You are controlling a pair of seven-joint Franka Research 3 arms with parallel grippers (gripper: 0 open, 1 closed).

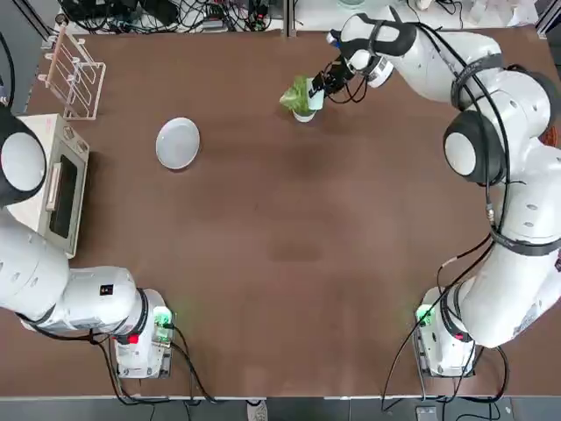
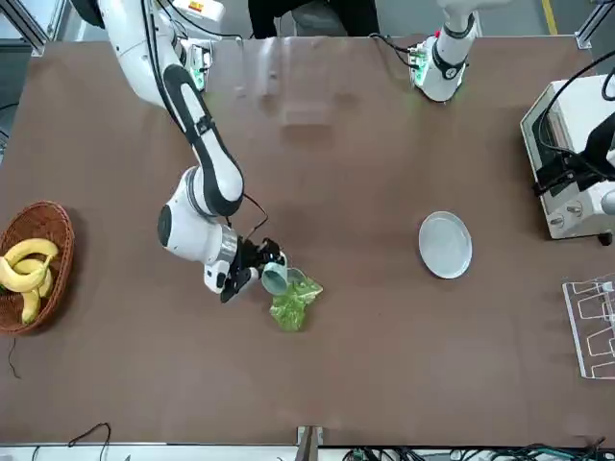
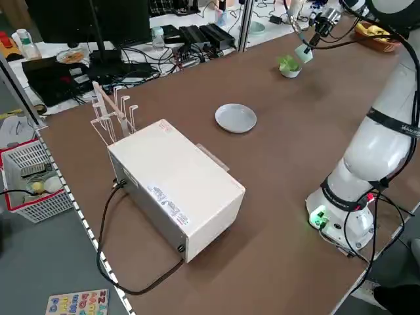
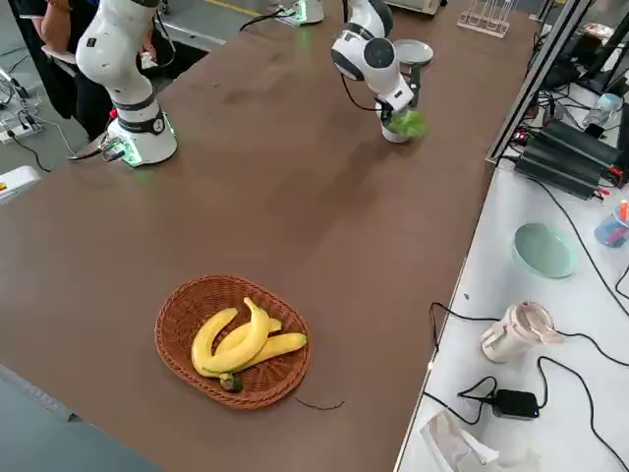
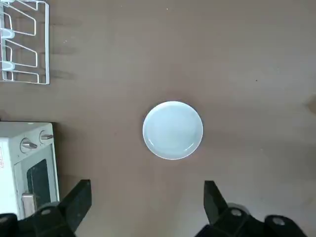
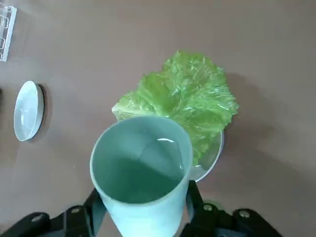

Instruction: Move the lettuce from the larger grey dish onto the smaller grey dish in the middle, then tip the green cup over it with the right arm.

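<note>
my right arm reaches across the brown table to its far edge, well away from my base. my left arm is folded back at the near left, above the white toaster oven, and my left gripper hangs over the table with its fingers spread wide and nothing between them; the larger grey dish lies bare below it, well apart from the lettuce.

my right gripper is clamped on the green cup, one finger on each side of its wall near the base. the cup is held so its open mouth faces up, and i can see straight into its bare inside in the right wrist view. its rim hangs just above the lettuce; whether it touches the leaves i cannot tell.

the lettuce sits on the smaller grey dish, covering nearly all of it, so only a sliver of rim shows on the side toward my gripper. in the front view the cup lies just beside and partly over the leaves.
</note>
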